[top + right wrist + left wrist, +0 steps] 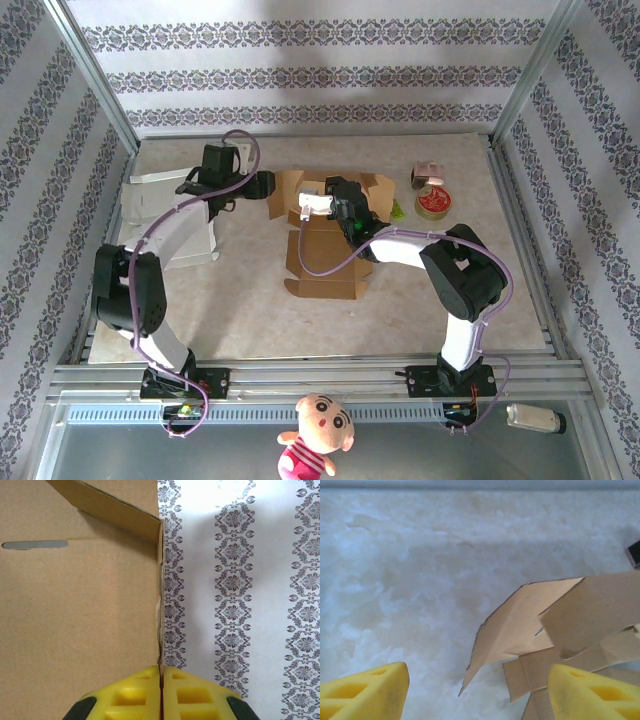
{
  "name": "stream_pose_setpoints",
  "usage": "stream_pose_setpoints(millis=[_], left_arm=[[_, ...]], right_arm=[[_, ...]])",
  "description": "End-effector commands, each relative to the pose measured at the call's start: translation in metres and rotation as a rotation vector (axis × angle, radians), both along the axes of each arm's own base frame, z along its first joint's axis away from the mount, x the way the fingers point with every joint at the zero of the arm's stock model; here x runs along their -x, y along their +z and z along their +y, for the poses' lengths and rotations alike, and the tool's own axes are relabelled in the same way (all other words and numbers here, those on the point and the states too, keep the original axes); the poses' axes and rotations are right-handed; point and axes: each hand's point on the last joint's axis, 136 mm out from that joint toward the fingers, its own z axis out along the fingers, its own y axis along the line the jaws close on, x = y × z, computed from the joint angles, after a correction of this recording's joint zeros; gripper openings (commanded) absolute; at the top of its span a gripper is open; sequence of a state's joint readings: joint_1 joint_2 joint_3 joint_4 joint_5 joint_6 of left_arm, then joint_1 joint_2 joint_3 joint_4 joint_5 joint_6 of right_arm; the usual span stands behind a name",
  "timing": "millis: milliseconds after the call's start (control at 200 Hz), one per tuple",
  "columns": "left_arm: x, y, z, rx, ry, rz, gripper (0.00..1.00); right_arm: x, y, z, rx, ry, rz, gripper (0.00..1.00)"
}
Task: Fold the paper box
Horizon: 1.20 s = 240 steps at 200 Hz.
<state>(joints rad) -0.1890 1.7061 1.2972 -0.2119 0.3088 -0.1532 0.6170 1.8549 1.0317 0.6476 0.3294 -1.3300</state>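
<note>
Seemingly light and crease-prone, the paper box is being pinched at a panel edge by the right end effector; the left end effector is being held open.

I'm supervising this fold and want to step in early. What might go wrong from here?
1. The right gripper pinches only the thin edge of a box wall; a pull might tear it or slip off.
2. The left gripper is open and holds nothing, so the flap ahead of it stands loose; it may spring back, or crumple if pushed.
</note>
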Motion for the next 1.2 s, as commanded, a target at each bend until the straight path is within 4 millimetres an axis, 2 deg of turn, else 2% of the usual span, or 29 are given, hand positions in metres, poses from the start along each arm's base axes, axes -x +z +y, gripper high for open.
stream_pose_setpoints(millis=[0,115,205,305,450,505,540,595,690,740,765,794,799,834,849,904,929,1004,1049,1134,1194], left_arm=[[0.008,-0.018,-0.019,0.006,-0.177,0.068,0.75],[-0.010,-0.027,-0.019,0.023,-0.174,0.075,0.75],[-0.024,-0.034,-0.019,0.030,-0.174,0.064,0.72],[-0.029,-0.040,-0.031,0.057,-0.255,0.040,0.62],[-0.031,-0.042,-0.043,0.078,-0.345,-0.014,0.41],[-0.029,-0.039,-0.047,0.071,-0.392,-0.055,0.36],[-0.028,-0.037,-0.049,0.063,-0.413,-0.079,0.34],[-0.028,-0.035,-0.049,0.041,-0.438,-0.109,0.31],[-0.032,-0.033,-0.047,-0.024,-0.478,-0.153,0.15],[-0.034,-0.031,-0.048,-0.051,-0.507,-0.182,0.09],[-0.034,-0.031,-0.049,-0.066,-0.528,-0.200,0.07],[-0.034,-0.029,-0.050,-0.081,-0.550,-0.227,0.06],[-0.034,-0.029,-0.050,-0.084,-0.553,-0.230,0.06],[-0.034,-0.028,-0.051,-0.099,-0.574,-0.257,0.05],[-0.034,-0.026,-0.052,-0.104,-0.581,-0.270,0.05],[-0.034,-0.024,-0.054,-0.114,-0.608,-0.310,0.05],[-0.033,-0.022,-0.055,-0.115,-0.624,-0.328,0.05],[-0.031,-0.020,-0.058,-0.125,-0.660,-0.371,0.05],[-0.031,-0.018,-0.060,-0.129,-0.672,-0.394,0.05],[-0.031,-0.015,-0.063,-0.124,-0.687,-0.429,0.04],[-0.030,-0.012,-0.065,-0.114,-0.699,-0.452,0.04]], right_arm=[[-0.002,0.007,-0.006,-0.030,-0.026,-0.012,0.08],[-0.001,0.006,-0.004,-0.026,-0.022,-0.007,0.08],[0.000,0.007,-0.002,-0.026,-0.017,-0.008,0.08],[0.002,0.006,0.001,-0.027,-0.008,-0.004,0.08],[0.005,0.005,0.004,-0.025,0.001,0.004,0.09],[0.007,0.005,0.006,-0.026,0.009,0.012,0.18],[0.009,0.005,0.008,-0.020,0.017,0.022,0.27],[0.015,0.008,0.012,-0.012,0.035,0.043,0.33],[0.030,0.025,0.017,-0.083,0.053,0.127,0.44],[0.044,0.036,0.019,-0.159,0.066,0.225,0.48],[0.052,0.044,0.019,-0.209,0.072,0.282,0.54],[0.067,0.045,0.020,-0.241,0.104,0.386,0.61],[0.068,0.050,0.020,-0.250,0.111,0.396,0.61],[0.093,0.049,0.023,-0.291,0.181,0.561,0.68],[0.096,0.060,0.024,-0.326,0.197,0.590,0.70],[0.119,0.074,0.027,-0.427,0.247,0.771,0.73],[0.122,0.084,0.026,-0.487,0.241,0.822,0.77],[0.118,0.112,0.020,-0.685,0.187,0.961,0.90],[0.106,0.123,0.012,-0.809,0.130,1.038,0.97],[0.078,0.136,-0.006,-0.985,0.030,1.166,0.98],[0.059,0.134,-0.016,-1.065,-0.032,1.252,0.96]])
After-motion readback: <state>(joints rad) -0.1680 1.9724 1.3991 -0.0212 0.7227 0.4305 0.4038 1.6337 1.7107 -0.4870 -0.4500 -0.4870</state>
